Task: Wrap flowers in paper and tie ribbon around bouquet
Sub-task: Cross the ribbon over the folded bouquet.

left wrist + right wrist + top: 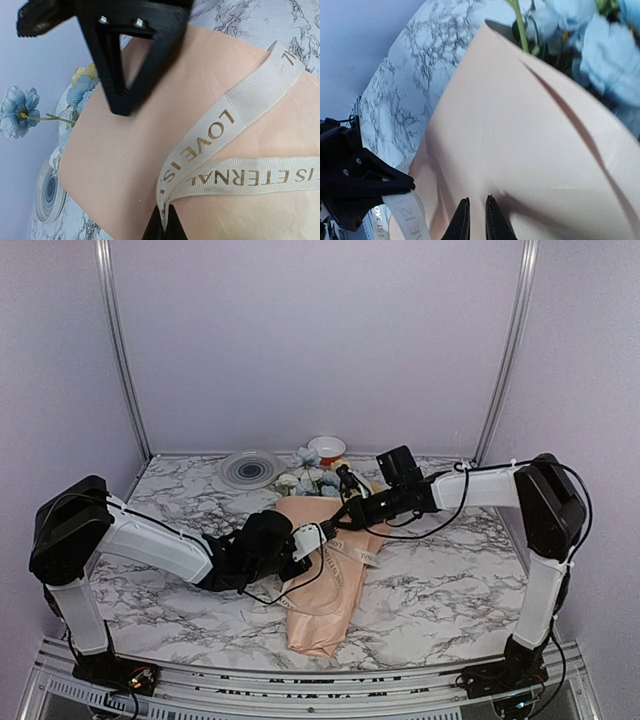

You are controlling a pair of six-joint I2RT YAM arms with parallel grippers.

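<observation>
The bouquet lies mid-table as a peach paper cone, with the blue and white flowers at its far, wide end. Over the cone runs the cream ribbon, printed in gold. My left gripper is at the cone's left side. It is shut on a folded loop of the ribbon, pinched at its tips. My right gripper reaches in from the right. Its jaws stand a narrow gap apart with the tips above the paper and nothing clearly held. Blue flowers show top right.
A grey ringed plate and a small white bowl sit at the back of the marble table, just beyond the flowers. Metal frame posts and lilac walls close in the sides and back. Black cables trail by both wrists.
</observation>
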